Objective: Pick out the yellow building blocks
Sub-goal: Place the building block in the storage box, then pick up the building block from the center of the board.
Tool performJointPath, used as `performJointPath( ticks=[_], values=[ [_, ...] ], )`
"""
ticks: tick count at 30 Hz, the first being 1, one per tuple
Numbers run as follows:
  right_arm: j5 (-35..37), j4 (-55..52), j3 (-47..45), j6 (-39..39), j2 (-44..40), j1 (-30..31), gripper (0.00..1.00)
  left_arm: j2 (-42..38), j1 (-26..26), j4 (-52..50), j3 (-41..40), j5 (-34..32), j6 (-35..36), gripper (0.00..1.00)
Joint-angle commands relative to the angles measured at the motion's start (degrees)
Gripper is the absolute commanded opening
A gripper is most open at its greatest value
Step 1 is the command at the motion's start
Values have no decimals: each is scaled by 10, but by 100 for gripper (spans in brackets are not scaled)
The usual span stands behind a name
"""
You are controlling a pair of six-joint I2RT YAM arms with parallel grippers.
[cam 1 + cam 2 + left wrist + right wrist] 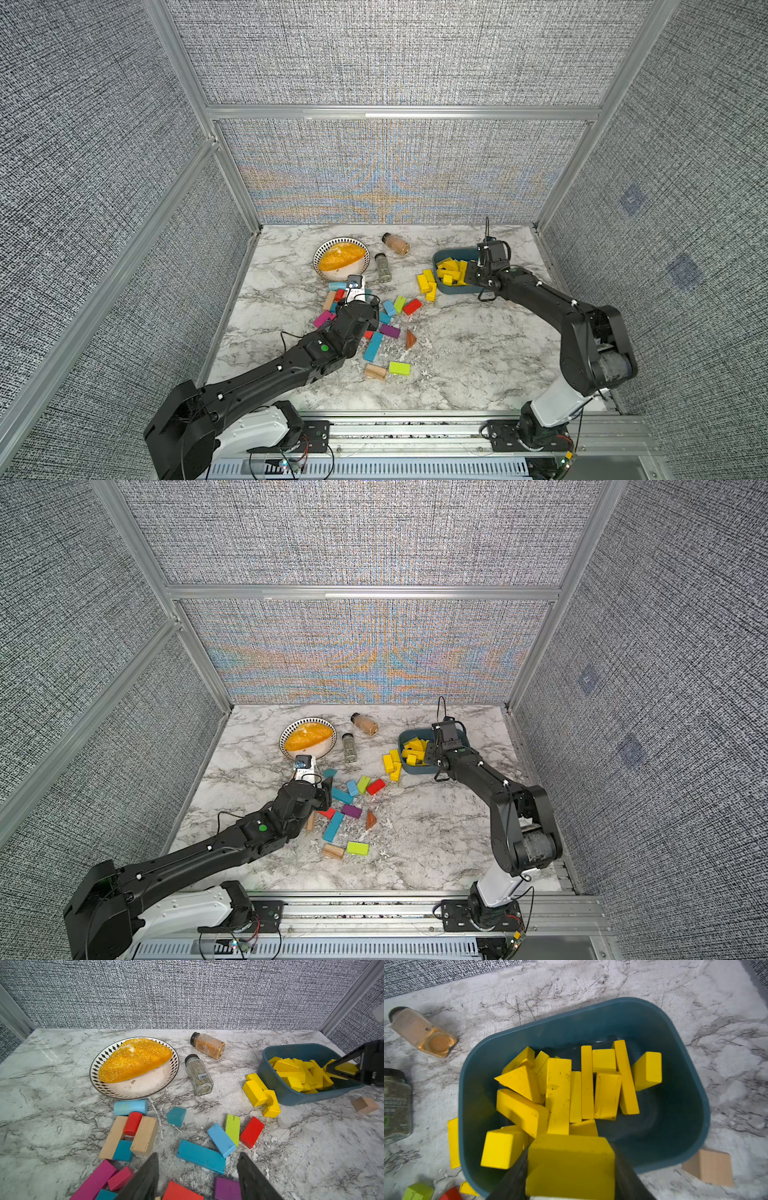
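Your marble table (457,374) carries everything, and the two arms are the biggest things over it. The left arm reaches in from the near left; its left gripper (197,1180) hangs over the mixed pile with its jaws apart and nothing between them. The right arm comes from the near right, and its right gripper (571,1169) sits above the near edge of the blue bin (440,257) on the far right. A yellow block (571,1163) lies between its fingers; you cannot tell whether they are pinching it or have let go.

On the far left you have a patterned plate (97,1059) with an orange bread roll (135,1059), and just right of it two spice jars (198,1074) lying down.

Most of the yellow building blocks (560,1093) are heaped inside the bin. A few more (427,284) lie on the table touching the bin's left side.

Other coloured blocks (374,347) are scattered mid-table, and a tan cube (364,1104) rests near the bin.
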Motion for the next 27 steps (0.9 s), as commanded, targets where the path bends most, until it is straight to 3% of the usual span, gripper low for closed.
performJointPath(
  ticks=[1,8,13,20,27],
  values=[
    [-16,24,19,-13,31,-13,34,-2,0,-9,0,-12,-5,62],
    [-18,22,49,-16,98,-29,36,-14,0,-13,-3,-23,-7,61],
    [-21,22,47,-18,99,-31,54,-12,0,-12,-2,-26,-8,62],
    [-14,11,44,-31,51,-31,76,1,0,-6,10,-17,4,62],
    [-11,-30,36,-37,-33,-1,79,5,0,0,11,-4,4,63]
  ],
)
